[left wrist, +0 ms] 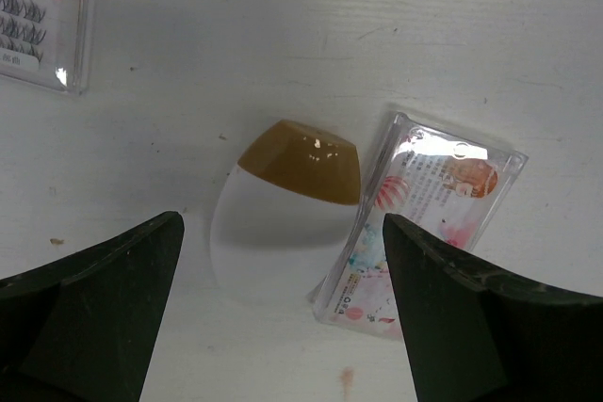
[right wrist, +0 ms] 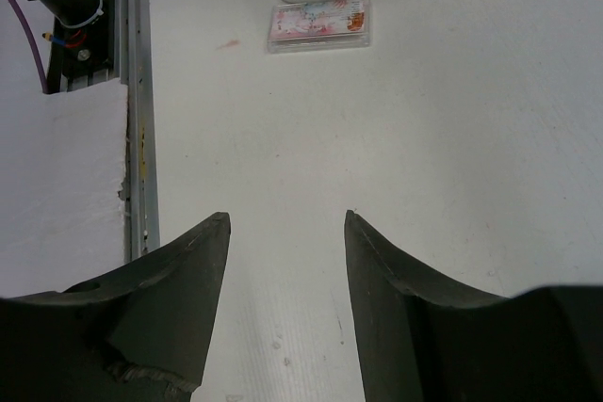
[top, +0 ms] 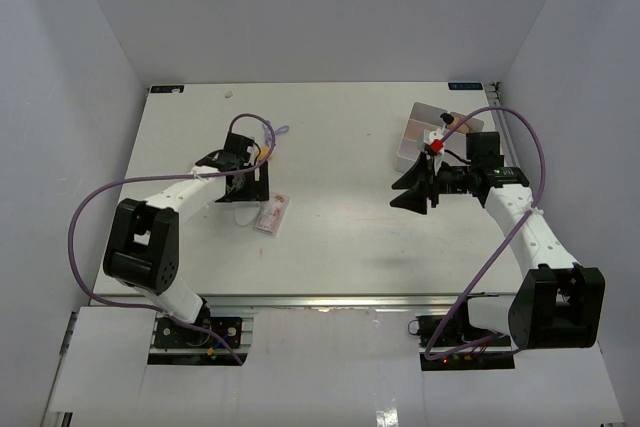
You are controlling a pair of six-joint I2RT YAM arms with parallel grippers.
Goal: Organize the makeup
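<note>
White booth, white table, soft even light all round.
A flat white tabletop (top: 340,147) fills the middle, and plain pale panels close it in: left wall (top: 60,97), far wall (top: 320,7), right wall (top: 585,97). Along the near edge runs a silver metal rail (top: 330,300), with a glossy white ledge (top: 330,367) catching reflections nearer still.

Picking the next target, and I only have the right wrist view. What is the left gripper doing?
Observer: Left gripper is open, its fingers either side of a white oval with a brown cap.
Operator: Anything near it I can't see?
Observer: A clear lash packet lies right against the oval.
Operator: Tray?
Observer: White tray sits far right in the top view, beyond the right gripper.
</note>
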